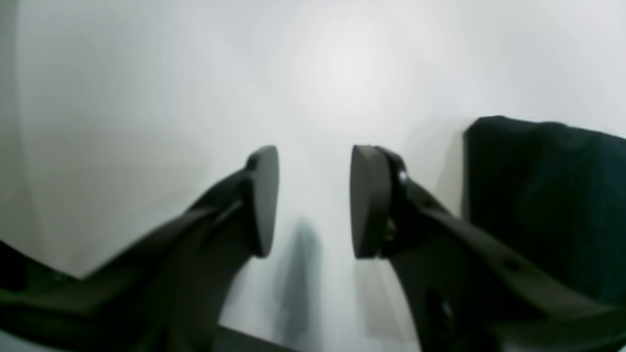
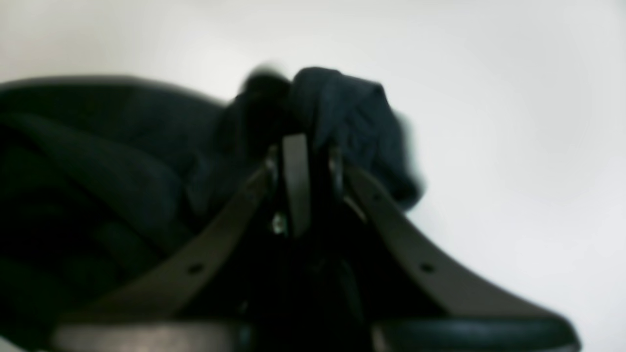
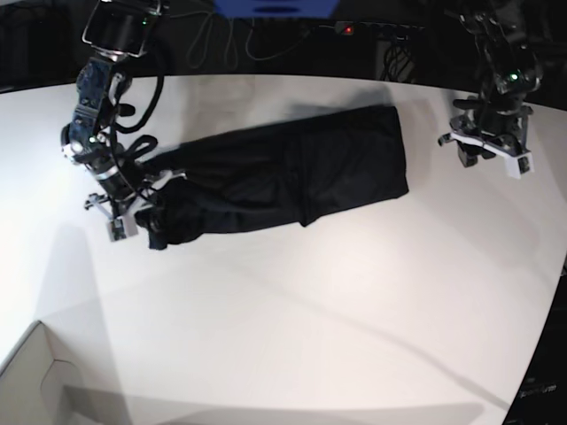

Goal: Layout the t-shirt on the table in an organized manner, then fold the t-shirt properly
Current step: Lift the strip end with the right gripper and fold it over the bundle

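Right wrist view, right end effector (image 2: 298, 161) clamped on bunched t-shirt (image 2: 342, 112), left end effector (image 1: 313, 200) parted, empty, above white worktop (image 1: 146, 98)

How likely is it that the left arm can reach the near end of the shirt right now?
Probably yes: the left gripper is open beside the t-shirt, only bare table between them.
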Robot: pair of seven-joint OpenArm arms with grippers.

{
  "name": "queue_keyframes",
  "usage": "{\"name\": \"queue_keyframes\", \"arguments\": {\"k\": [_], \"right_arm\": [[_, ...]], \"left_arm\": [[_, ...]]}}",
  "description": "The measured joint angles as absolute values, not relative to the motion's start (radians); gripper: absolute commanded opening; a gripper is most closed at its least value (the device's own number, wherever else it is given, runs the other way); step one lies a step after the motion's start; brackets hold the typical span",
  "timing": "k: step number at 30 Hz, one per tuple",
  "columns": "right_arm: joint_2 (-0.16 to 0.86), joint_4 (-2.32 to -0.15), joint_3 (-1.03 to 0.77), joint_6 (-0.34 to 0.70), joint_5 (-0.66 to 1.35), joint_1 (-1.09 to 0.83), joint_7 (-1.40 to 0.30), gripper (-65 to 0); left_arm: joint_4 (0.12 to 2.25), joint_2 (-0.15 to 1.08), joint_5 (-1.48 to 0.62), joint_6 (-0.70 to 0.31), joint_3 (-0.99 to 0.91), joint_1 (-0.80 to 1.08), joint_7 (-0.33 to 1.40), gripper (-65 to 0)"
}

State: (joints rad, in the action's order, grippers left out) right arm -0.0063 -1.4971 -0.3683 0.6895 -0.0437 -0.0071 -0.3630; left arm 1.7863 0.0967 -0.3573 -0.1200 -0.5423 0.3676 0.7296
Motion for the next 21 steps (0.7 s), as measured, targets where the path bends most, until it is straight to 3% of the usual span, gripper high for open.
{"name": "queue_keyframes", "arguments": {"k": [11,21], "right_arm": [[-0.025,-1.818,-0.109,0.695,-0.038,-0.130,-0.362,-65.0],[-0.018,-1.843,0.111,0.695,-0.039,-0.142,-0.356,-65.0]], "left_arm": [[1.872,0.088,-0.359,-0.117,-0.616,0.432,0.723,-41.2],[1.878,0.040,-0.360,-0.117,-0.620,0.533,0.723,-41.2]]}}
